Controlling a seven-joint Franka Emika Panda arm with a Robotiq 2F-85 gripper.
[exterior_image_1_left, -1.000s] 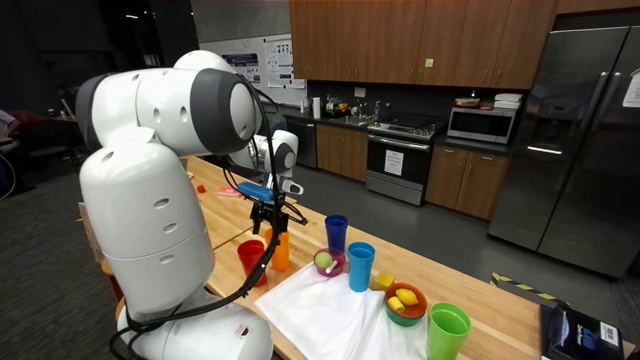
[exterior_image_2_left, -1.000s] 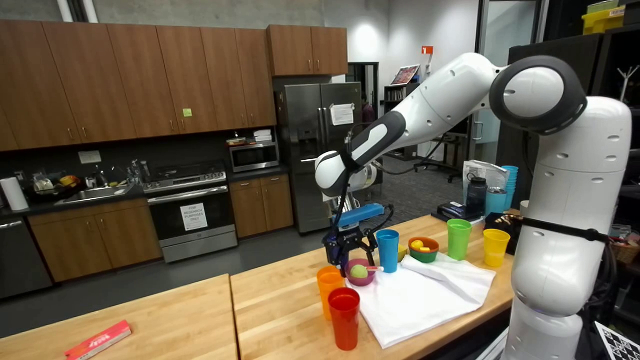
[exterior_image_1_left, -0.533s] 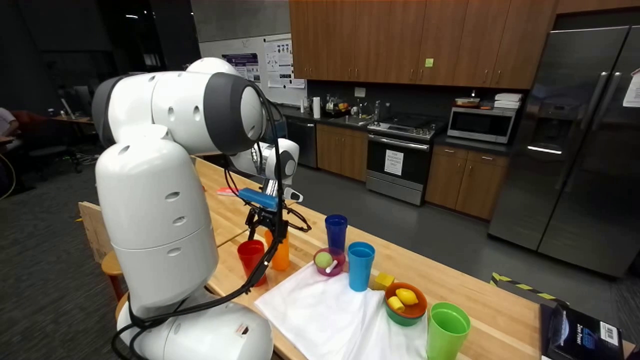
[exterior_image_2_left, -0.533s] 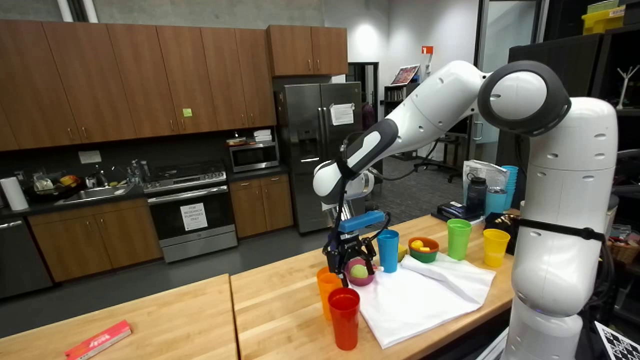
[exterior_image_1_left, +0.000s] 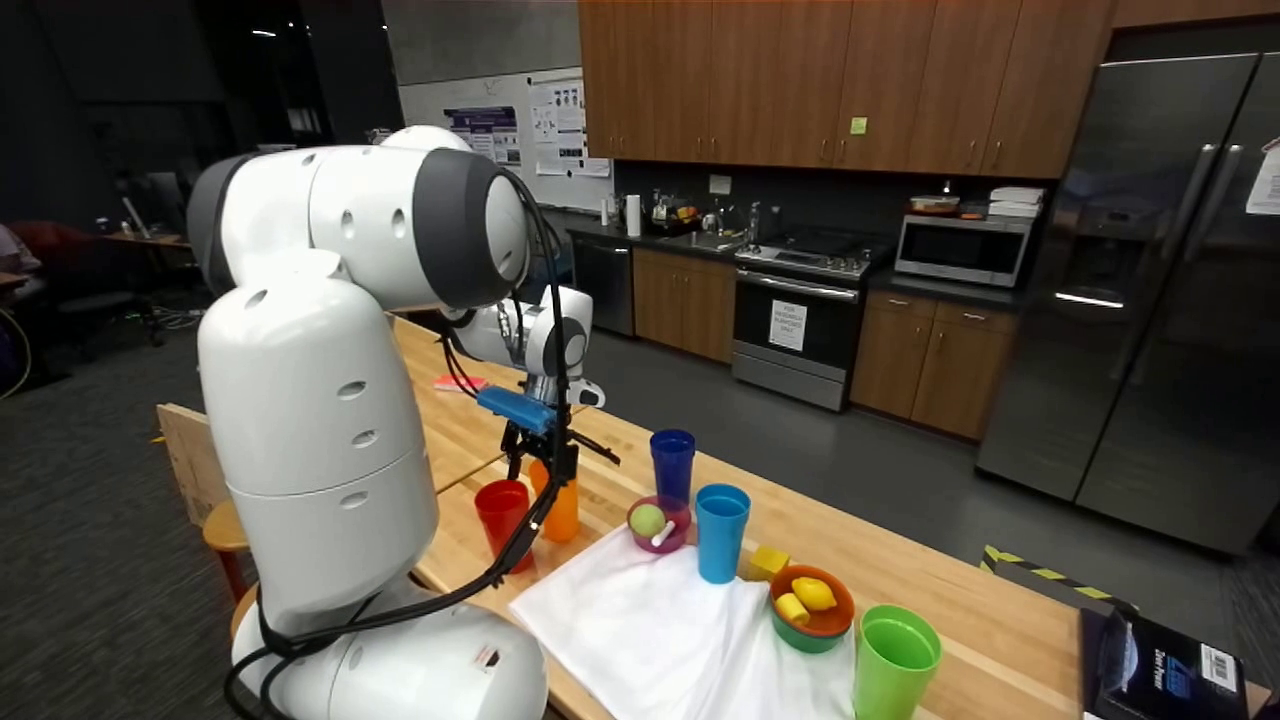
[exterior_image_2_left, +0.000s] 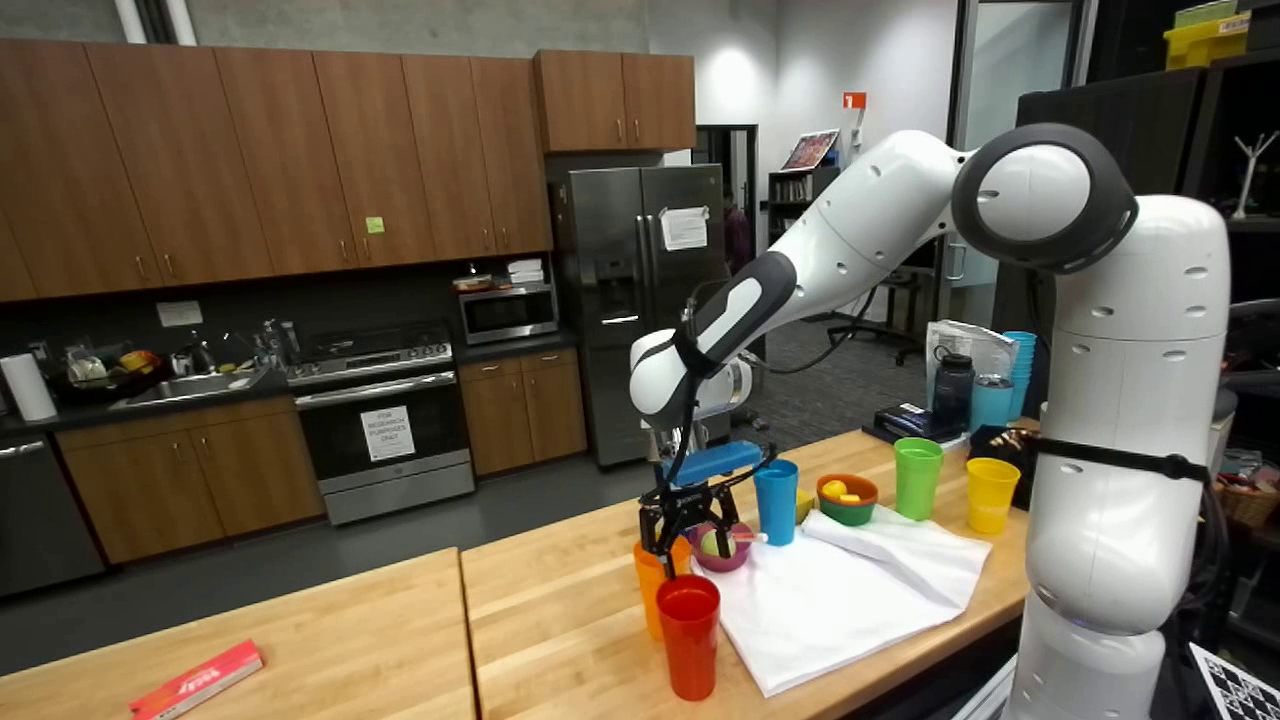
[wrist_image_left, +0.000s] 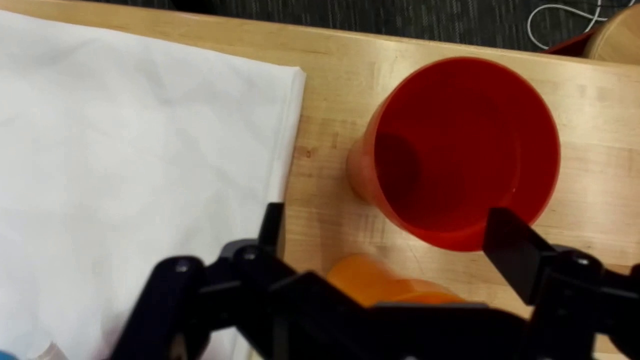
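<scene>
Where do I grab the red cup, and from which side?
Likely the rim of the red cup, from above, on the wall facing the cloth: the cup stands upright, mouth open, with the orange cup close on another side.

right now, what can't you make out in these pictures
Inside of the orange cup: mostly hidden by the gripper in the wrist view.
Red cup: the gripper covers part of its rim in the wrist view; contact can't be judged.
Dark blue cup: base hidden by the purple bowl in an exterior view.
Wooden stool: cut off by the right edge of the wrist view.
Pink box: lettering too small and blurred in an exterior view.
</scene>
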